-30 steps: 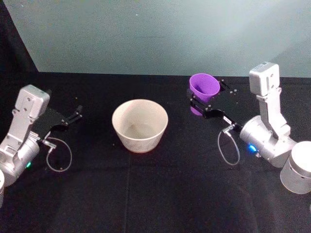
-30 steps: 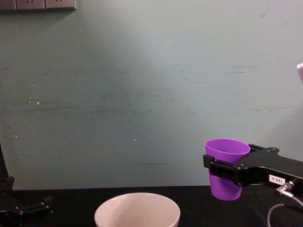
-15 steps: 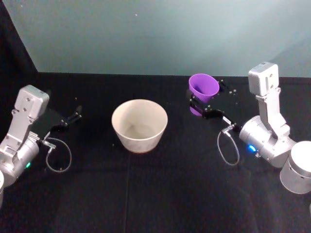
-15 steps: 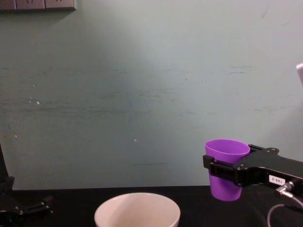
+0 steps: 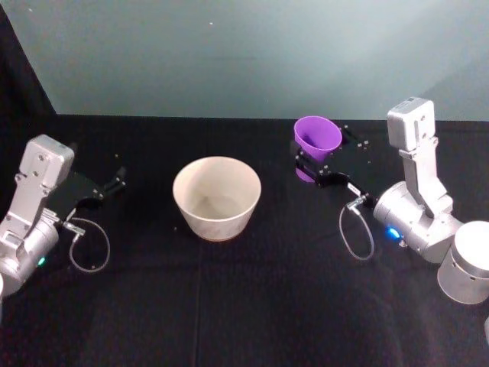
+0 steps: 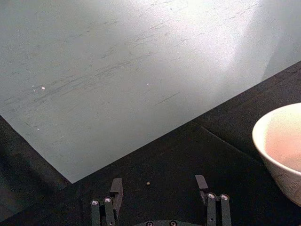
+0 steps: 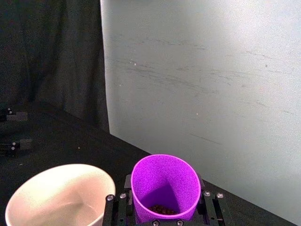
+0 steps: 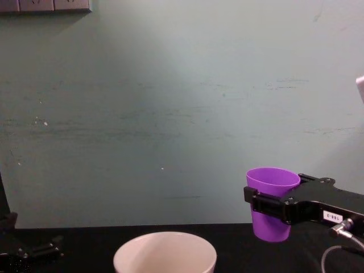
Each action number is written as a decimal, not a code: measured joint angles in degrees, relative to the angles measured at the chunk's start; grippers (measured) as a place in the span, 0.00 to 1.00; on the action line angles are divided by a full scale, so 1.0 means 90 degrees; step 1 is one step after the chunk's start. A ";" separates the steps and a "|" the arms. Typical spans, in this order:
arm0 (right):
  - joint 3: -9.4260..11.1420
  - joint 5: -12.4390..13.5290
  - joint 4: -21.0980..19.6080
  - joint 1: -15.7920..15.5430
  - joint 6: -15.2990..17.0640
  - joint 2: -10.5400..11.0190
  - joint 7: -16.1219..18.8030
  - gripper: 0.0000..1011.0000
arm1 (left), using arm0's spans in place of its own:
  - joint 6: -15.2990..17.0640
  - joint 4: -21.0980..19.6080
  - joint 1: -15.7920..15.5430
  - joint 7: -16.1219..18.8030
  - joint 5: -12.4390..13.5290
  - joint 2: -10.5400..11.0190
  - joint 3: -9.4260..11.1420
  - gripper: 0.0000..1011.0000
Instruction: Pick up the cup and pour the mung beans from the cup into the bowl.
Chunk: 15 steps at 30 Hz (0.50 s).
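My right gripper (image 5: 315,162) is shut on the purple cup (image 5: 316,139), holding it upright above the black table, to the right of the bowl (image 5: 216,197). The chest view shows the cup (image 8: 271,203) lifted clear of the table, clamped by the black fingers (image 8: 266,203). In the right wrist view, dark mung beans (image 7: 162,209) lie at the bottom of the cup (image 7: 165,186), and the cream-white bowl (image 7: 56,193) stands beside it. The bowl looks empty. My left gripper (image 5: 116,180) rests open at the far left, apart from the bowl (image 6: 282,146).
A black cloth covers the table (image 5: 244,306), with a pale teal wall (image 5: 244,53) right behind it. A single small bean (image 6: 148,183) lies on the cloth in front of the left gripper. Loose cables (image 5: 355,229) hang by both wrists.
The cup has stayed raised in the right gripper with barely any shift. The left arm has not moved.
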 joint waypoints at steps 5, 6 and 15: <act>0.0000 0.0000 0.0000 0.0000 0.0000 0.0000 0.0002 0.73 | 0.0000 0.0000 0.0000 0.0000 0.0000 0.0000 0.0000 0.99; 0.0000 0.0000 0.0000 0.0000 0.0000 0.0000 0.0002 0.73 | 0.0000 0.0000 0.0000 0.0000 0.0000 0.0000 0.0000 0.99; 0.0000 0.0000 0.0000 0.0000 -0.0001 0.0000 0.0002 0.73 | 0.0000 0.0000 0.0000 0.0000 0.0000 0.0000 0.0000 0.99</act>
